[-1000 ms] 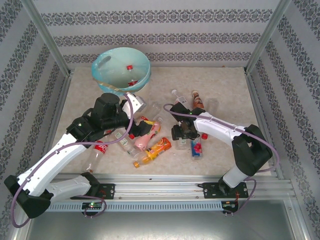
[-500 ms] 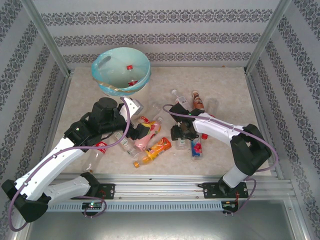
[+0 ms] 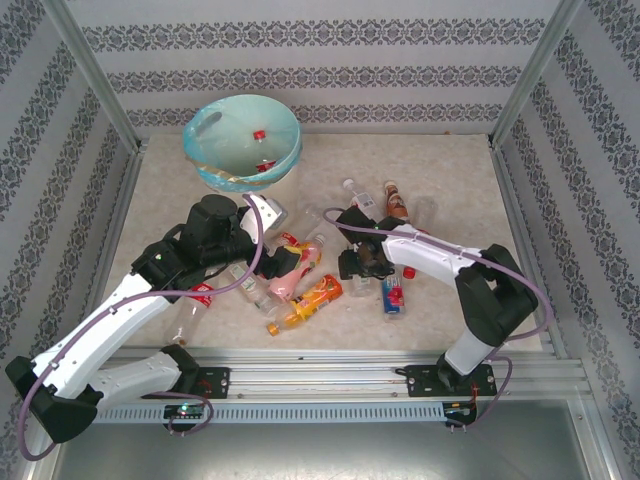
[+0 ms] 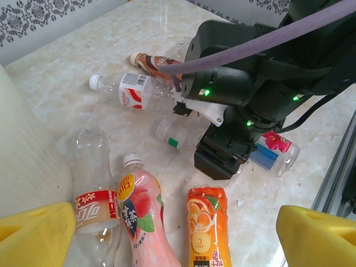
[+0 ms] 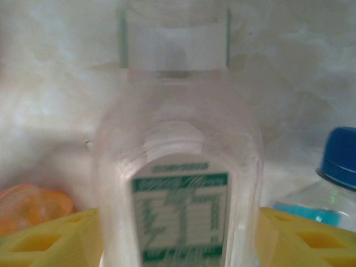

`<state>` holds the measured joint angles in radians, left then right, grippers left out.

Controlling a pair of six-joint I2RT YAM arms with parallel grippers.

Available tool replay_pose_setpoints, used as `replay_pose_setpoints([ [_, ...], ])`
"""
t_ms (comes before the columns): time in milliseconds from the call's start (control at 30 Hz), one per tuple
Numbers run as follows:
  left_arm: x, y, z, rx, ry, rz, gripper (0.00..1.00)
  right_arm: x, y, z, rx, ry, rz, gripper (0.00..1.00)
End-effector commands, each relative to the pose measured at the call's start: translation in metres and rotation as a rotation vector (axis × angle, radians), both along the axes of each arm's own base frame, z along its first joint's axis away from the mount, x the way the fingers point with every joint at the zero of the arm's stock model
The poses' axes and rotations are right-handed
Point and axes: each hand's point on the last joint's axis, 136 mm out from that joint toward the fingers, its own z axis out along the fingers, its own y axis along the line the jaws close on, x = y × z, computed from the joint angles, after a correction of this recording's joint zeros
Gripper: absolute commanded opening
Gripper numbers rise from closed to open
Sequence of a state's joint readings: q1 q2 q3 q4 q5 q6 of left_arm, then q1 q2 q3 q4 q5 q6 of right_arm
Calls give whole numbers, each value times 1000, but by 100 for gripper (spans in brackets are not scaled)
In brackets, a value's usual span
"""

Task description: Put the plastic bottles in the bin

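The bin (image 3: 222, 140) is seen just beyond the left gripper (image 4: 178, 233), whose fingers are spread wide with nothing held. A pink bottle (image 4: 139, 217) and an orange bottle (image 4: 207, 228) are laid flat between them. The right gripper (image 5: 178, 239) fingers are set either side of a clear green-labelled bottle (image 5: 178, 167); clamping cannot be told.

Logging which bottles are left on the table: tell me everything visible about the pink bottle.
The pink bottle is plastic, with a white screw cap and a pink wrap label showing peaches and a yellow disc. It lies on its side on the marbled table, seemingly touching a clear red-labelled bottle on one side, with a gap to an orange bottle on the other. Nothing grips it.
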<state>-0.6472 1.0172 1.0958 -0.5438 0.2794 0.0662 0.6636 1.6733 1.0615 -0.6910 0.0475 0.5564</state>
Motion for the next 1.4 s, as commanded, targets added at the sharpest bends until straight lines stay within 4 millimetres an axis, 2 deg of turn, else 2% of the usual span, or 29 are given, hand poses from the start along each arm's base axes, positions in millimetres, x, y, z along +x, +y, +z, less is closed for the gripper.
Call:
replay_pose_setpoints([
  [0, 0, -2, -2, -2, -1, 4, 94, -15, -7, -28, -56, 75, -4, 73],
  [133, 0, -1, -2, 2, -7, 6, 94, -10, -6, -29, -64, 70, -6, 75],
  [367, 0, 0, 0, 12, -14, 5, 94, -4, -2, -22, -52, 47, -5, 65],
  [467, 2, 1, -1, 15, -22, 12, 94, -1, -3, -13, -54, 21, 4, 58],
  [600, 4, 1, 3, -2, -32, 23, 94, 2, -4, 5, -52, -13, 17, 54],
  [867, 15, -1, 22, -74, -66, 80, 94, -4, -9, 46, -10, -73, 21, 48],
  [1067, 24, -5, 43, -153, -63, 123, 94, -8, -10, 93, 73, -177, 56, 46],
  [1200, 25, -13, 61, -232, -42, 118, 94, -9, 2, 138, 201, -295, 137, 45],
  [1367, 29, -25, 93, -325, -43, 96, 93, -20, 27, 200, 424, -456, 302, 44],
])
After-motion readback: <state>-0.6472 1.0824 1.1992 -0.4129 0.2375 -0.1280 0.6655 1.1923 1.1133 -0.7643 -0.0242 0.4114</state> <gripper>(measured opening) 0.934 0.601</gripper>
